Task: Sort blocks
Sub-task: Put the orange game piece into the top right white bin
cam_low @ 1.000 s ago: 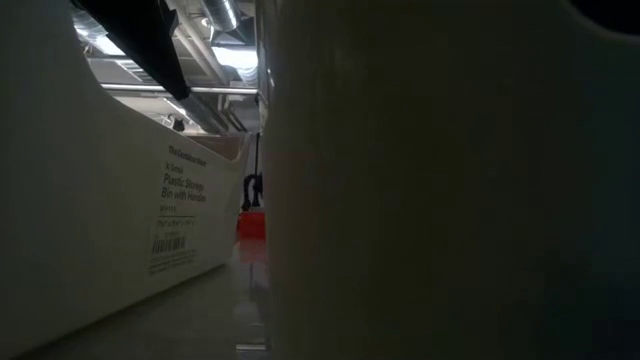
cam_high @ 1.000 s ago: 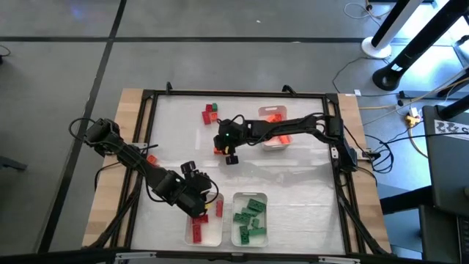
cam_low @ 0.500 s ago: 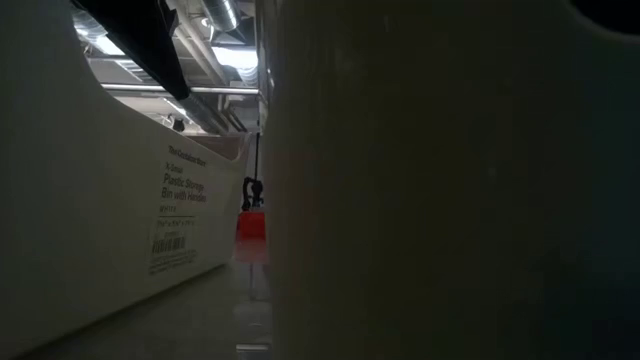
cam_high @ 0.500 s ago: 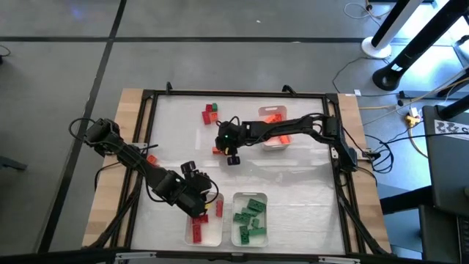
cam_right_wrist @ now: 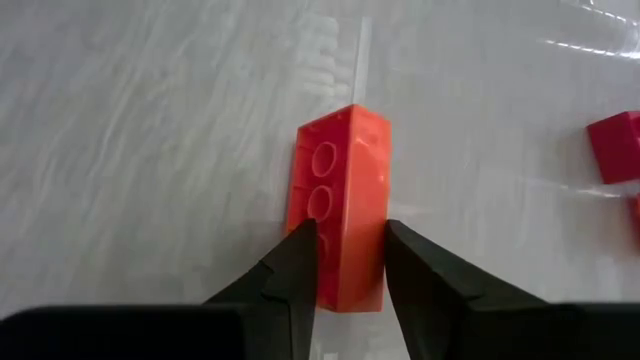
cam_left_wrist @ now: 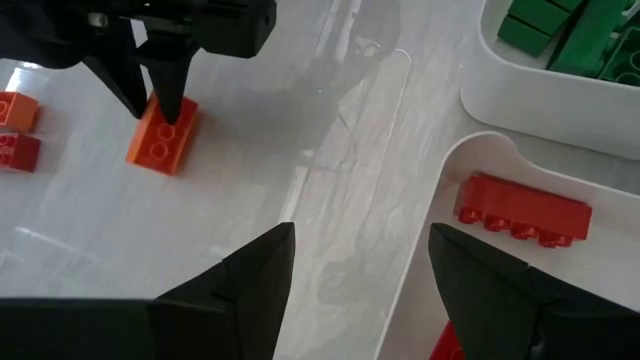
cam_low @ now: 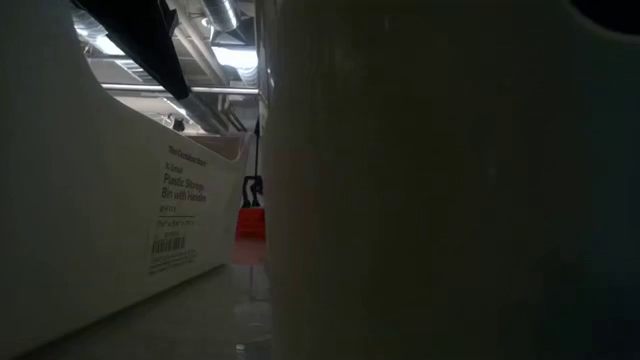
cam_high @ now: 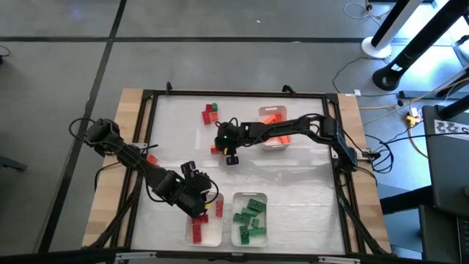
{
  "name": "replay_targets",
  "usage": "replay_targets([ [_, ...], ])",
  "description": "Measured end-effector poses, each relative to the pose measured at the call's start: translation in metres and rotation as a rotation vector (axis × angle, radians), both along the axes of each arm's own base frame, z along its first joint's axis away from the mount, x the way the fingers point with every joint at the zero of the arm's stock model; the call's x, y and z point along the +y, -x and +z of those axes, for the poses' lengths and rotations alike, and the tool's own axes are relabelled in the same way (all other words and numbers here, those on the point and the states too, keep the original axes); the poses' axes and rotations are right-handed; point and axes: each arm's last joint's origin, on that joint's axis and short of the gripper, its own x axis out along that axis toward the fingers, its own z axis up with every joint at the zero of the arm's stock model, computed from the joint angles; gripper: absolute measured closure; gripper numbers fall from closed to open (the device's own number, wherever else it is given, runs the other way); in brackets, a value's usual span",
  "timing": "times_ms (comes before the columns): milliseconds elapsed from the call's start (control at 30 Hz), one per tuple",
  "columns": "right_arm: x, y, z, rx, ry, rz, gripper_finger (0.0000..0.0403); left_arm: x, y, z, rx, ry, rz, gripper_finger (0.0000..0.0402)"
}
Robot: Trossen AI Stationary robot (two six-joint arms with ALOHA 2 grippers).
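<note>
Right gripper (cam_high: 218, 144) has lowered toward the worktop since a second ago, carrying the orange brick (cam_right_wrist: 339, 221) with it; left arm unchanged. Right gripper now clamped on the orange brick, fingers (cam_right_wrist: 293, 268) on its two long sides, brick hanging from them just above the worktop near the middle, slightly toward the far edge. Left wrist view shows the same grip from farther off, orange brick (cam_left_wrist: 163, 134) under dark fingertips, more red and orange bricks beside it. Small cluster of red and green bricks (cam_high: 209, 112) lies loose near the far edge. White tray with orange bricks (cam_high: 274, 129) sits right of centre, under the right arm. Left gripper (cam_high: 199, 204) sits over the near-left tray (cam_high: 195, 237), fingers (cam_left_wrist: 243, 288) spread apart, holding nothing; red brick (cam_left_wrist: 522, 209) lies in that tray below it. Tray with green bricks (cam_high: 249, 218) stands just beside it at the near edge. One red brick (cam_high: 152, 158) rests by the left edge, next to the left arm. Low view mostly blocked by tray walls, orange brick (cam_low: 250, 223) visible in the gap
</note>
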Motion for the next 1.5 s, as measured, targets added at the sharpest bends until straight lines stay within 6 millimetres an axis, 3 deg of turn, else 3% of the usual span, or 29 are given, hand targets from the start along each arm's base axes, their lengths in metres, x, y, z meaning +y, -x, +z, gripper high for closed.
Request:
replay_targets([
  [467,0.0003,-0.0001,-0.0001,-0.002,-0.003,0.002,0.0379,0.0000,-0.0001,0.0000,-0.001,0.000,0.000,0.0180],
  [933,0.0003,0.0003,0.0034,-0.006,-0.002,0.002,0.0382,0.0003,-0.0003,-0.0001,0.000,0.000,0.002,0.0180],
  [1133,0.0006,-0.0003,0.0054,-0.003,-0.002,0.003,0.0339,0.0003,-0.0002,0.0000,-0.001,0.000,0.002,0.0180],
  [1500,0.0001,0.0003,0.0064,0.003,-0.004,-0.001,0.0195,0.0003,-0.0002,0.0000,0.000,0.000,0.002,0.0180],
])
